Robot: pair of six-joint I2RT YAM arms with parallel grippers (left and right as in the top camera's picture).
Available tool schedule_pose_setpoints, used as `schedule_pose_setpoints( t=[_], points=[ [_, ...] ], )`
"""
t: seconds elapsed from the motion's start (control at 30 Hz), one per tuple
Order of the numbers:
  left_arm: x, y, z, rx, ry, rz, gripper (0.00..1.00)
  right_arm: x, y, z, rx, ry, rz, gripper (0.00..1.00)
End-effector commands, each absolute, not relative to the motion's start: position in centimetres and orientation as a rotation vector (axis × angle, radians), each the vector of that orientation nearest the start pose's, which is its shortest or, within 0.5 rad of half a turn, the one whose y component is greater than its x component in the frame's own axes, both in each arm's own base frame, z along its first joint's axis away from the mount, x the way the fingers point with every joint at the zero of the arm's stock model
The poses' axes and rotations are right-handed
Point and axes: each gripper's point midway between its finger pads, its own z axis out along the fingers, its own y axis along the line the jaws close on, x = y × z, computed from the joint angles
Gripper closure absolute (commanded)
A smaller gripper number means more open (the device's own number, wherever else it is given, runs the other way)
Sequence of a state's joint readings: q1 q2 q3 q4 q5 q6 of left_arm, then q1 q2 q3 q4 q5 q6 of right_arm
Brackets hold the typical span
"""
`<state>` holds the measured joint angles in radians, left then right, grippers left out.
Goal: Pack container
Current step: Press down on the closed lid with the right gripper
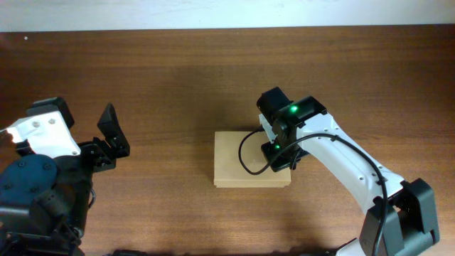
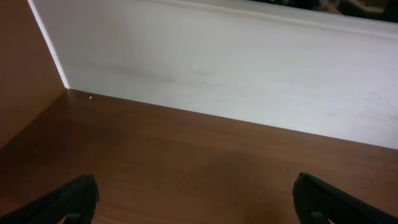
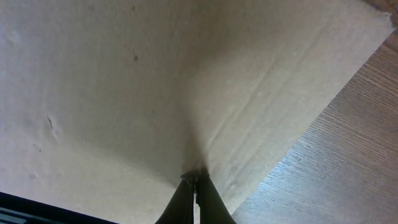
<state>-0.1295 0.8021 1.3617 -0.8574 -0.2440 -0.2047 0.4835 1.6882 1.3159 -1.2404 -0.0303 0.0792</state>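
Note:
The container (image 1: 238, 160) is a plain tan cardboard box lying at the table's middle with its flap lid down flat. My right gripper (image 1: 281, 147) is over the box's right end. In the right wrist view its fingers (image 3: 196, 177) are shut together, with their tips against the cardboard lid (image 3: 124, 81), near the lid's fold line and edge. My left gripper (image 1: 112, 146) is at the far left, well away from the box. It is wide open and empty (image 2: 196, 190), facing bare table and the wall. The box's contents are hidden.
The brown wooden table (image 1: 178, 78) stretches around the box. A white wall (image 2: 249, 68) runs along its far edge. The right arm's white links and black cable (image 1: 249, 153) cross over the box's right side.

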Motion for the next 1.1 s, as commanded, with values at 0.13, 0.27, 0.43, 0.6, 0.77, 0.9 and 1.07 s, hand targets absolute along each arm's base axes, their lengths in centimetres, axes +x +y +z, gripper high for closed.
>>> schedule_pose_setpoints(
  t=[0.13,0.27,0.43,0.6,0.77,0.9,1.07],
  points=[
    [24.4,1.2,41.7,-0.228,1.841,0.019,0.0,26.8,16.8,13.2,-0.678,3.024,0.112,0.96],
    [24.4,1.2,41.5,-0.227,1.849,0.021,0.01,26.1,19.6,13.6,-0.785,2.97,0.176,0.92],
    [24.5,1.2,41.4,-0.227,1.852,0.021,0.0,24.8,23.4,13.8,-0.946,2.865,0.198,0.86],
    [24.5,1.2,41.4,-0.227,1.853,0.022,0.0,24.6,26.0,13.0,-1.025,2.805,0.218,0.86],
    [24.5,1.2,41.3,-0.227,1.856,0.022,0.0,24.6,26.0,11.1,-1.045,2.856,0.186,0.92],
    [24.4,1.2,41.3,-0.227,1.857,0.023,0.0,24.5,26.1,9.4,-1.06,2.903,0.162,0.95],
    [24.4,1.2,41.3,-0.226,1.857,0.022,0.0,24.5,26.0,8.7,-1.065,2.92,0.151,0.96]
  ],
)
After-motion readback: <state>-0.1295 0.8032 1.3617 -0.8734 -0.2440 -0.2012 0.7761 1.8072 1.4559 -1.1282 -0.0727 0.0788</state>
